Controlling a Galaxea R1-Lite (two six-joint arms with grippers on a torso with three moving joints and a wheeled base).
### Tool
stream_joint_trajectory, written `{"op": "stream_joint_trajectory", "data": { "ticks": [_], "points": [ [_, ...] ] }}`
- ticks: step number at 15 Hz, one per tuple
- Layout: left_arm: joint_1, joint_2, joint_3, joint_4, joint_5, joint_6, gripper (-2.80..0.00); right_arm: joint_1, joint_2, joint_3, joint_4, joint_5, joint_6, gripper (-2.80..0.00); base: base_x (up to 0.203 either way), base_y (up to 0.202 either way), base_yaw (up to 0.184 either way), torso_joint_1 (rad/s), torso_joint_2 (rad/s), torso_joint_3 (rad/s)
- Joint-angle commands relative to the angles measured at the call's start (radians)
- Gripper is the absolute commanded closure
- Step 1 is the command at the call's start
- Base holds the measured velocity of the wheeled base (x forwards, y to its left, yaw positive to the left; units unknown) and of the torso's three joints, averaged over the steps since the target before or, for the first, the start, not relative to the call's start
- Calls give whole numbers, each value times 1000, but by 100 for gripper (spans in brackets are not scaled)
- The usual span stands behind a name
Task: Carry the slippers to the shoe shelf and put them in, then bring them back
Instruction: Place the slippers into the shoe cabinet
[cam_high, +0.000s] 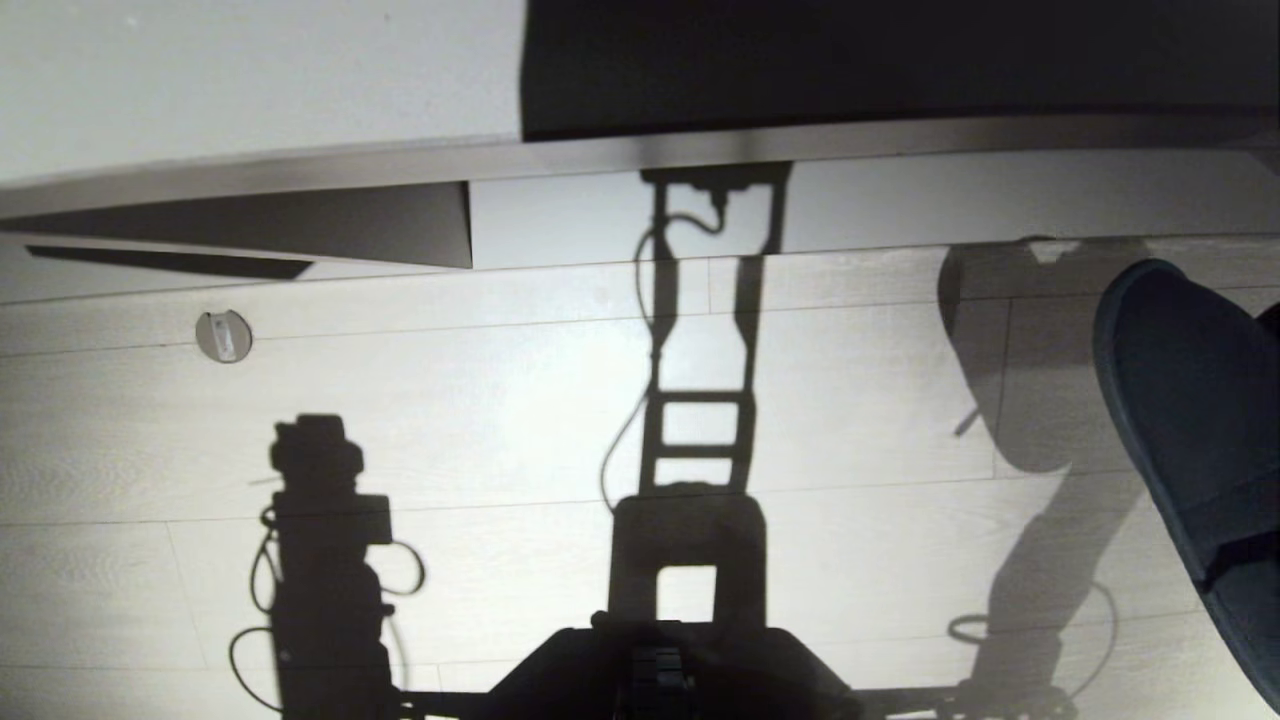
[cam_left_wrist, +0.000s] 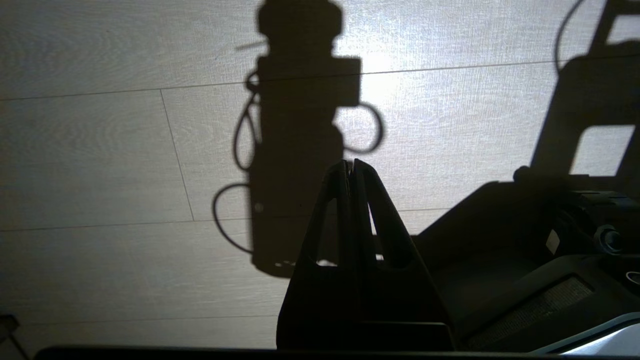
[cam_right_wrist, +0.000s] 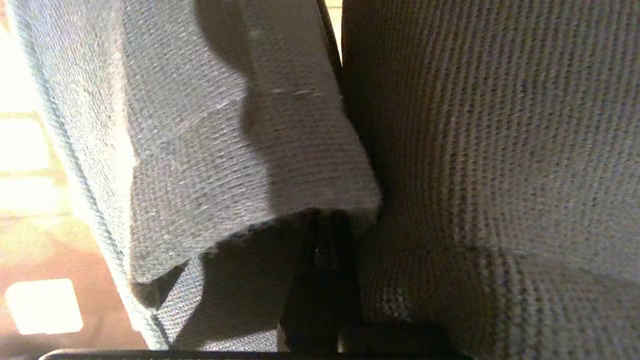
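Observation:
The slippers (cam_high: 1190, 420) hang at the right edge of the head view, dark charcoal fabric, lifted off the pale wood floor (cam_high: 500, 450). In the right wrist view the slippers (cam_right_wrist: 475, 150) fill the picture, two fabric pieces side by side. My right gripper (cam_right_wrist: 322, 250) is shut on them where they meet, its dark fingers pinched together. The right gripper itself does not show in the head view. My left gripper (cam_left_wrist: 351, 162) is shut and empty, held above the floor beside my base. I cannot make out the shoe shelf.
A pale ledge (cam_high: 800, 145) runs across the far side, with a dark recess (cam_high: 900, 60) above it and a white skirting below. A round metal door stop (cam_high: 223, 335) sits on the floor at left. My dark base (cam_high: 660, 670) is at the near edge.

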Motion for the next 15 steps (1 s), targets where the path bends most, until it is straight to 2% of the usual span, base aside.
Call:
{"op": "stream_joint_trajectory", "data": {
  "ticks": [1,3,6,9,11,15],
  "points": [
    [0,1,0,0,0,0,0,-2,172,39,-188,-1,3,0,0,0,0,0,0,0],
    [0,0,0,0,0,0,0,-2,211,45,-271,-1,6,0,0,0,0,0,0,0],
    [0,0,0,0,0,0,0,-3,330,4,-494,-1,2,0,0,0,0,0,0,0],
    [0,0,0,0,0,0,0,-16,426,-70,-613,-1,2,0,0,0,0,0,0,0],
    [0,0,0,0,0,0,0,-23,488,-139,-667,-1,6,0,0,0,0,0,0,0],
    [0,1,0,0,0,0,0,-25,569,-255,-673,-3,22,0,0,0,0,0,0,0]
  ]
}}
